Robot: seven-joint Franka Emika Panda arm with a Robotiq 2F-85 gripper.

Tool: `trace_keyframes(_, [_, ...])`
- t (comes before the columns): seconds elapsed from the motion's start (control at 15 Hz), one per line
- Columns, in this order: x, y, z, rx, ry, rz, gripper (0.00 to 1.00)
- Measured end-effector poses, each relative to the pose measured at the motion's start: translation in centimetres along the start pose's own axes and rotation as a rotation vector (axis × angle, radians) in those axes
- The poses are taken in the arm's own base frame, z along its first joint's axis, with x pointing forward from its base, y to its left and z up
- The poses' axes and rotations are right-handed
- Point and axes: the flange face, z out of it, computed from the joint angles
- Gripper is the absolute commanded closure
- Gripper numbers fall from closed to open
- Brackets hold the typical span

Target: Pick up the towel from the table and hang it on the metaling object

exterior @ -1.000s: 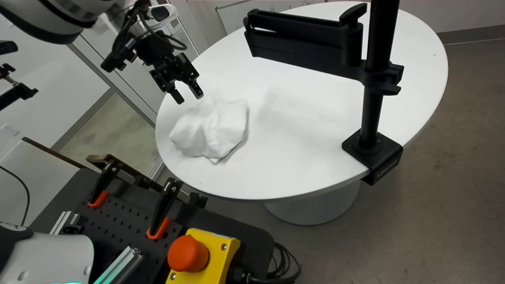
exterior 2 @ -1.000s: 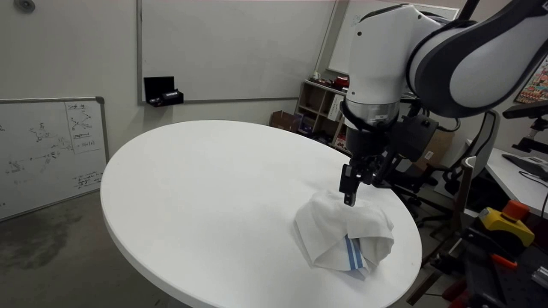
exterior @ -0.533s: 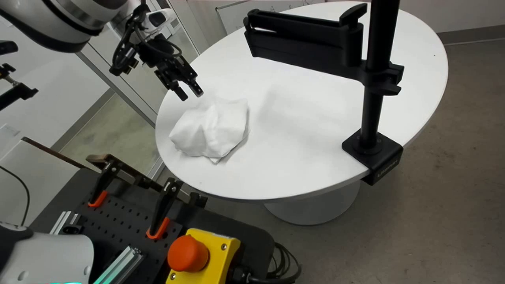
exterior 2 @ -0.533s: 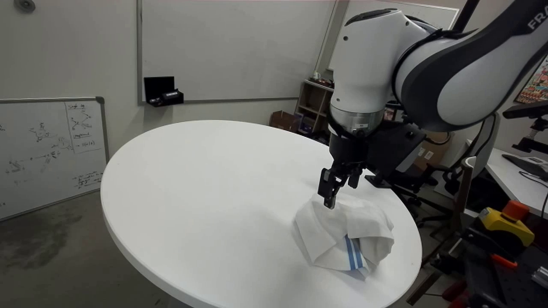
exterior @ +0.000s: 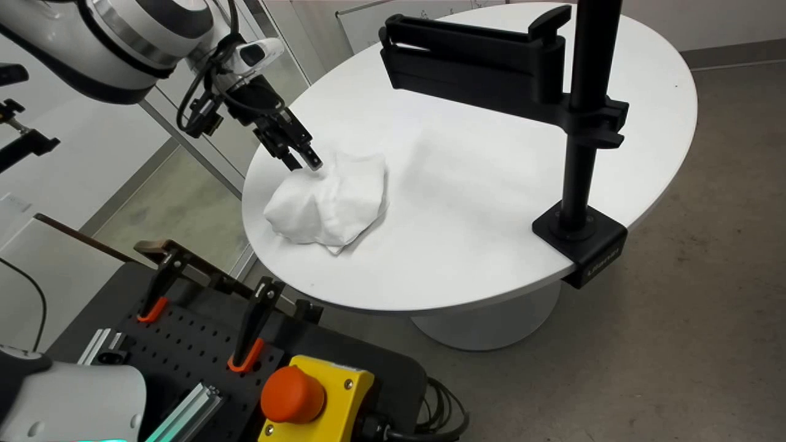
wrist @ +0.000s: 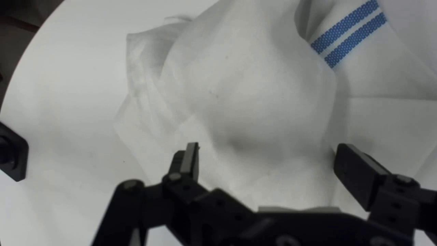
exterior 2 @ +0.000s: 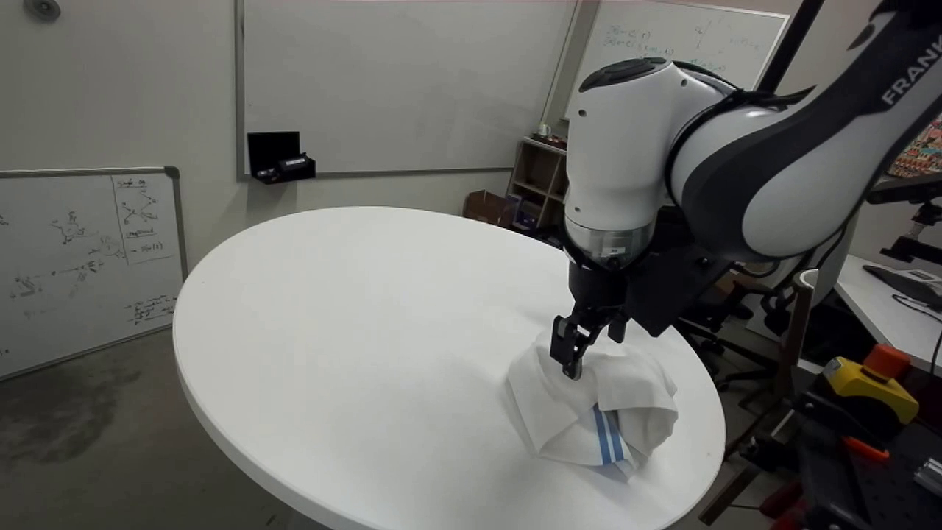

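Note:
A white towel [exterior: 353, 199] with blue stripes lies crumpled on the round white table [exterior: 466, 245]. It shows in both exterior views [exterior 2: 640, 390] and fills much of the wrist view [wrist: 252, 85]. My gripper [exterior: 304, 163] is open, with its fingertips low over the towel's side away from the stripes [exterior 2: 595, 353]. In the wrist view the jaws stand wide apart with only towel beneath them [wrist: 267, 148]; whether a fingertip touches the cloth I cannot tell. A black post stand [exterior: 580, 172] with a folded side arm [exterior: 473, 67] is clamped to the table edge.
A dark bench [exterior: 362, 337] with clamps and a yellow emergency-stop box [exterior: 334, 393] stands beside the table. The towel lies near the table's rim. A dark part [wrist: 12, 152] that I cannot identify shows at the wrist view's left edge.
My gripper has come down closer to the towel, and the wrist has turned somewhat. The towel and the black stand have not moved.

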Motion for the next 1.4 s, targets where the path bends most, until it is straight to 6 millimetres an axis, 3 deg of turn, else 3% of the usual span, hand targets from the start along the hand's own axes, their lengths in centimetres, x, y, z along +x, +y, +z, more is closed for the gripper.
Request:
trace_keyframes(0.2, [-0.3, -0.1, 1.0, -0.014, -0.016, 0.009, 0.01])
trace_keyframes(0.27, [-0.4, -0.1, 1.3, -0.018, -0.021, 0.01, 0.05])
trace_keyframes(0.33, [-0.5, -0.1, 1.6, -0.022, -0.025, 0.012, 0.12])
trace_keyframes(0.4, [-0.5, 0.0, 1.9, -0.026, -0.029, 0.014, 0.27])
trace_keyframes(1.0, [-0.4, 0.9, 2.8, -0.041, -0.042, 0.051, 0.95])
trace_keyframes(1.13, [-0.4, 0.9, 2.8, -0.041, -0.042, 0.064, 1.0])
trace_keyframes(1.4, [-0.1, 1.5, 2.4, -0.039, -0.035, 0.086, 0.99])
